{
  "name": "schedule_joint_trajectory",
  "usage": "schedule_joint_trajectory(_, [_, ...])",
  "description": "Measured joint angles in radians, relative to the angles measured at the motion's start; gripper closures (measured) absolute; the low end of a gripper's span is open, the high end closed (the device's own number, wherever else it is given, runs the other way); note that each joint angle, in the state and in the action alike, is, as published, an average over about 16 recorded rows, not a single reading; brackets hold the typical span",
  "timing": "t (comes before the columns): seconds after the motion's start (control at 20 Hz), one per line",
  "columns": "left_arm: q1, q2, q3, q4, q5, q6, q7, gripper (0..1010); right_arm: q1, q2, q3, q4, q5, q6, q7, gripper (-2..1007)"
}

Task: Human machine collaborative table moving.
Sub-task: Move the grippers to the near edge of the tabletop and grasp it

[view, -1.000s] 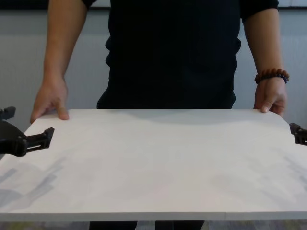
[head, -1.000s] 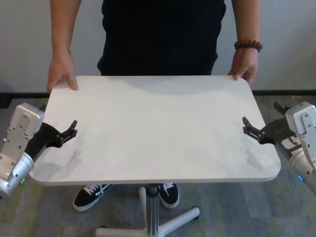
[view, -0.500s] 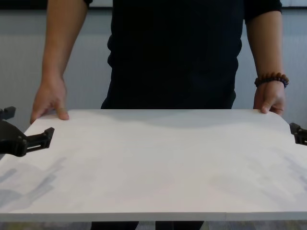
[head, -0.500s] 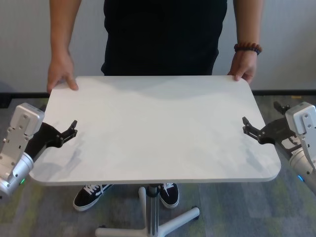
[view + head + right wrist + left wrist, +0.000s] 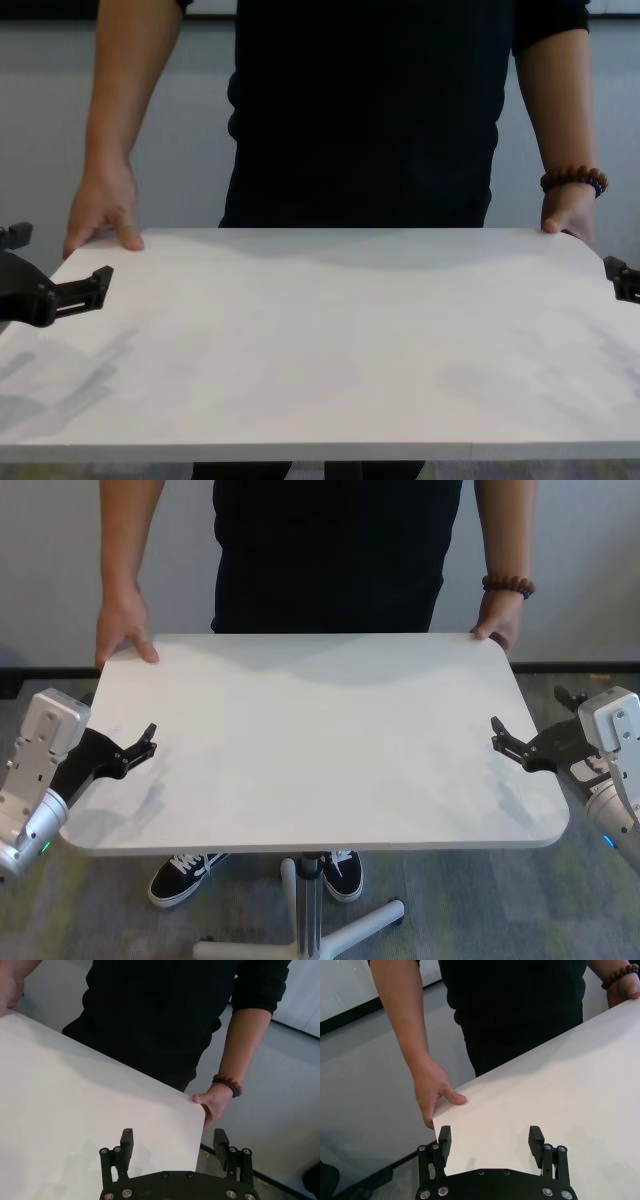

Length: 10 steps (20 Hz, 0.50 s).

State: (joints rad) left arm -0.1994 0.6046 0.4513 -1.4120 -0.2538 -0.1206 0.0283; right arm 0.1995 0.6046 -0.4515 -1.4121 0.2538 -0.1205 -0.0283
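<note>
Standing: the human (image 5: 330,550) at the far edge of the table (image 5: 320,740), a hand on each far corner, thumbs on top.
Table: white top on a centre pole, between human and robot.
Left gripper (image 5: 140,745): at the table's left edge, fingers spread wide astride it, unclenched.
Right gripper (image 5: 505,740): at the table's right edge, likewise released.
</note>
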Motion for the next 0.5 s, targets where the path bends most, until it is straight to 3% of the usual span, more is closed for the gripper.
schedule_joint_trajectory(0.5, [0.000, 0.000, 0.000, 0.000, 0.000, 0.000, 0.000, 7, 0.000, 0.000, 0.000, 0.000, 0.000, 0.000, 0.000, 4])
